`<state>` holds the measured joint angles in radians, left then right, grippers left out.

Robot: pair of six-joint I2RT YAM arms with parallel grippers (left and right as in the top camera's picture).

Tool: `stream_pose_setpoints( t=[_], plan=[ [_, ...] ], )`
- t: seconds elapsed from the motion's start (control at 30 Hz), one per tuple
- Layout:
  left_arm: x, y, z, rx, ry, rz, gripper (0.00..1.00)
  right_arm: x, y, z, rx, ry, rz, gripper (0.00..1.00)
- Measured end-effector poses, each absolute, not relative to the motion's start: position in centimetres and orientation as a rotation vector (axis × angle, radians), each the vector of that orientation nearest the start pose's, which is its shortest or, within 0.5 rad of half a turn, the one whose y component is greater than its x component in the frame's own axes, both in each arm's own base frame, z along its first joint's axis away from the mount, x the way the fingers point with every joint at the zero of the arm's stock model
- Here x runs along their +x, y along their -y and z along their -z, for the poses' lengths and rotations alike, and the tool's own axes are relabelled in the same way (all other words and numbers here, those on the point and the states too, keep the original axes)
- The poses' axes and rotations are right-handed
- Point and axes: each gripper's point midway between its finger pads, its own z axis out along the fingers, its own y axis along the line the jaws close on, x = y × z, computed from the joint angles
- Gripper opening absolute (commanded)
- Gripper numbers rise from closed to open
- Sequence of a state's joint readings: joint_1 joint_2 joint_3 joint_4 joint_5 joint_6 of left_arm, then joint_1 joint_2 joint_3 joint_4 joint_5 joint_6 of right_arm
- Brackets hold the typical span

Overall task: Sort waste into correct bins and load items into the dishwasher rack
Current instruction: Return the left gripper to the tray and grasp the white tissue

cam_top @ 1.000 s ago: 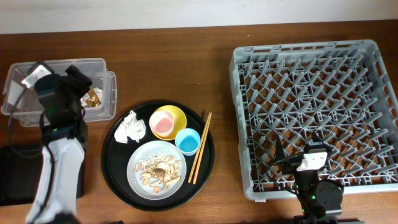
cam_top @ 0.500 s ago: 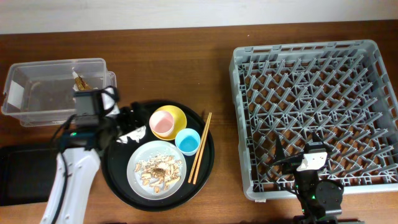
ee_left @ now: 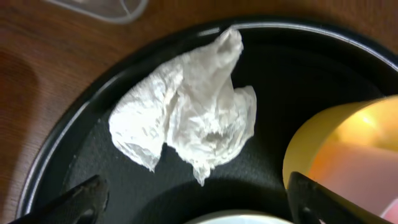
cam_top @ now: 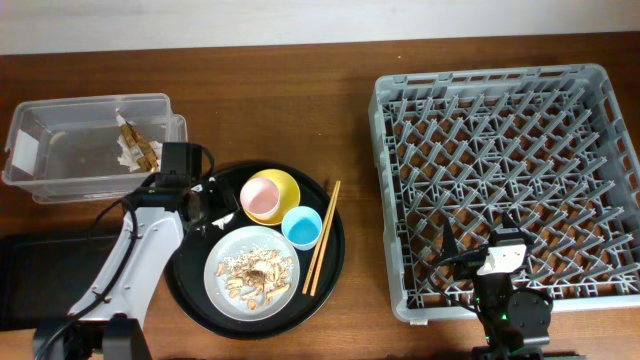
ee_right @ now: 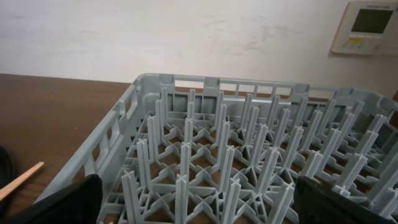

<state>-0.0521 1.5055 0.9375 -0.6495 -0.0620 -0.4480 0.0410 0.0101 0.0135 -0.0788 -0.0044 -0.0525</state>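
Observation:
My left gripper (cam_top: pixel 206 203) hangs open and empty over a crumpled white napkin (ee_left: pixel 186 112) on the left of the round black tray (cam_top: pixel 330 250). In the left wrist view the open jaws (ee_left: pixel 196 210) sit just below the napkin, not touching it. A yellow bowl (cam_top: pixel 281 184) holds a pink cup (cam_top: pixel 261 201). Beside it are a light-blue cup (cam_top: pixel 301 227), chopsticks (cam_top: pixel 321 237) and a plate (cam_top: pixel 222 262) with tan scraps (cam_top: pixel 255 272). A gold-brown wrapper (cam_top: pixel 141 150) lies in the clear tub (cam_top: pixel 70 150). My right gripper (cam_top: pixel 500 262) is open over the front edge of the grey rack (cam_top: pixel 505 150).
The shallow black tray (cam_top: pixel 40 285) lies at the front left, partly under my left arm. The yellow bowl (ee_left: pixel 323 140) stands close to the right jaw in the left wrist view. The right wrist view shows the rack's pegs (ee_right: pixel 249 143) and a chopstick tip (ee_right: pixel 18 179).
My left gripper has moved from over the clear tub to the right and forward, down over the napkin on the round tray. The wrapper stays in the tub. The right arm has not moved.

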Motion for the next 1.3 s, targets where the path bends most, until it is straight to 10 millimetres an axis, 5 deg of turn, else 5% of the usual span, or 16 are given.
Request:
stream_pose_setpoints(
  t=[0.23, 0.67, 1.1, 1.23, 1.3],
  plan=[
    [33.8, 0.2, -7.0, -0.597, -2.666, 0.026, 0.62, 24.6, -1.1, -15.9, -0.081, -1.644, 0.006, 0.98],
    [33.7, 0.4, -2.0, -0.673, -2.77, 0.006, 0.6, 24.6, -1.1, -15.9, -0.081, -1.644, 0.005, 0.99],
    [34.5, 0.5, -1.3, -0.675, -2.755, 0.013, 0.5, 24.6, -1.1, -15.9, -0.081, -1.644, 0.005, 0.98],
    [34.3, 0.4, -0.5, -0.679, -2.774, 0.004, 0.42, 24.6, -1.1, -15.9, -0.081, -1.644, 0.005, 0.98],
    [34.3, 0.4, -0.5, -0.678, -2.775, 0.003, 0.28, 24.6, -1.1, -15.9, -0.081, -1.644, 0.006, 0.98]
  ],
)
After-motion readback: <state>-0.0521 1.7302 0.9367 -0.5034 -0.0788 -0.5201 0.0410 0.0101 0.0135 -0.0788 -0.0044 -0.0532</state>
